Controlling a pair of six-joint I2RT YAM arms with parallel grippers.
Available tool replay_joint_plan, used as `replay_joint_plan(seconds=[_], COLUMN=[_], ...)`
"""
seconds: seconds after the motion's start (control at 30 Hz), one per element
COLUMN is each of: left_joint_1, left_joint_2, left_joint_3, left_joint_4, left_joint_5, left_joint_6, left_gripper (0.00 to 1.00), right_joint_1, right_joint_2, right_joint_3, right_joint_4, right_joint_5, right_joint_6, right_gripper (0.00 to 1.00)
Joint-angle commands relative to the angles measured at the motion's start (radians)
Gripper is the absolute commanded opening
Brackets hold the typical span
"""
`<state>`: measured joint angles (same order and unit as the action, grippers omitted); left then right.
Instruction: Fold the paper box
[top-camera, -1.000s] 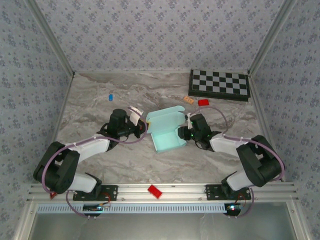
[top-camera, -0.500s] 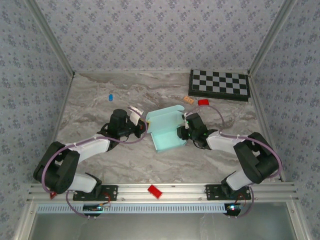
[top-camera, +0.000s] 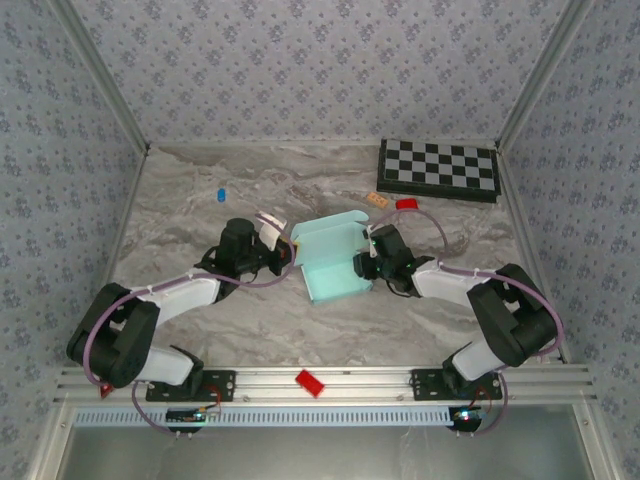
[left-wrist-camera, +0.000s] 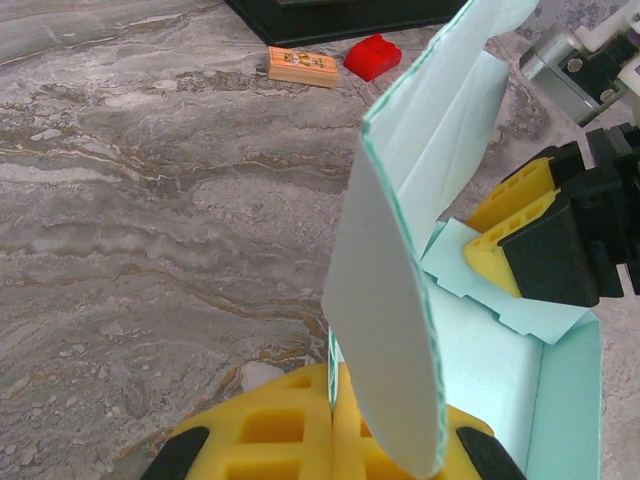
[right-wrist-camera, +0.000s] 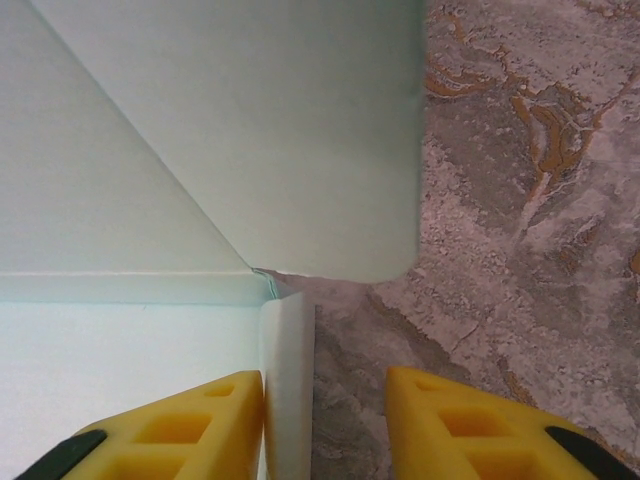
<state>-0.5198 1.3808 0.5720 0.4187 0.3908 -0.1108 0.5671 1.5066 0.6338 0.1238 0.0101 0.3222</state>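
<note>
The paper box (top-camera: 332, 264) is a pale mint card tray lying mid-table, its lid flap raised at the far side. My left gripper (top-camera: 288, 257) holds the box's left edge. In the left wrist view its yellow fingers (left-wrist-camera: 335, 385) are pressed together on the thin wall, with a tall curved flap (left-wrist-camera: 385, 300) rising above them. My right gripper (top-camera: 368, 264) is at the box's right side. In the right wrist view it (right-wrist-camera: 325, 420) stands open astride the side wall (right-wrist-camera: 290, 380). That wall touches the left finger (right-wrist-camera: 190, 430), and bare table shows before the right finger (right-wrist-camera: 480, 425).
A black-and-white chessboard (top-camera: 438, 168) lies at the back right. A red brick (top-camera: 406, 204) and a tan block (top-camera: 379, 200) sit just beyond the box, and a small blue piece (top-camera: 221, 192) lies at the back left. Another red brick (top-camera: 309, 382) rests on the front rail.
My right gripper is still at the box's right wall. The left gripper and the box have stayed put.
</note>
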Motion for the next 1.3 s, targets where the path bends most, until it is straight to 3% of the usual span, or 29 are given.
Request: replay_joint_plan(seconds=[0.0,0.4,0.6,1.27], left_joint_1=[-0.002,-0.001,-0.001,-0.002], left_joint_2=[-0.014,-0.013,-0.011,0.002], left_joint_3=[-0.003,-0.002,0.002,0.011], left_joint_4=[0.007,0.008,0.008,0.007], left_joint_5=[-0.029,-0.038,-0.039,-0.043], left_joint_6=[-0.017,-0.04,-0.041,-0.038], left_gripper=[0.0,0.0,0.0,0.0], right_joint_1=[-0.009,-0.004,0.0,0.036], right_joint_2=[0.005,0.004,0.012,0.057], right_joint_3=[-0.004,-0.033,-0.017,0.034], right_joint_4=[-0.011,0.053,0.002,-0.112], right_joint_5=[-0.005,0.039,0.065,0.139], right_joint_6=[0.017,0.048,0.011,-0.019], right_gripper=[0.39,0.45,0.4,0.38])
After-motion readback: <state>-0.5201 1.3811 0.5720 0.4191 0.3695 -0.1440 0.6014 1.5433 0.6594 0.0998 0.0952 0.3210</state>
